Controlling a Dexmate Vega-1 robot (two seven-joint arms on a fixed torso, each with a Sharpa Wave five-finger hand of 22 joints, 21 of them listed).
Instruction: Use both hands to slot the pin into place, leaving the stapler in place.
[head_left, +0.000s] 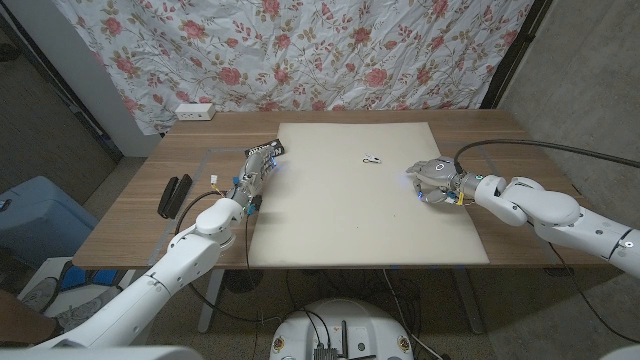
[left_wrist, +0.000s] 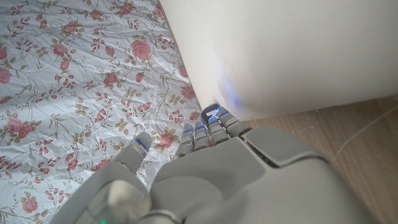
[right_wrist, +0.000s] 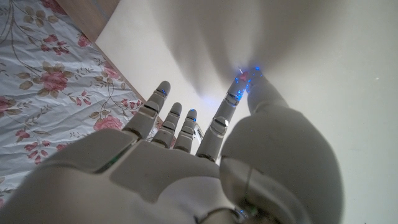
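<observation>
Pin between hands, head view

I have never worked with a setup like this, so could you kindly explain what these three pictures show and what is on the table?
This is a two-armed robot standing at a wooden table; each arm ends in a hand with fingers. The wide picture comes from a camera on its head, looking down. The other two come from cameras on its wrists, looking along the palm of each hand, so they appear turned.

The left hand sits at the left edge of a large white mat; the right hand is over the mat's right part. Neither seems to hold anything.

On the mat lies a small pin, between the hands. A black stapler lies on the bare wood to the left. A white power strip sits at the far edge, before a flowered curtain.
</observation>
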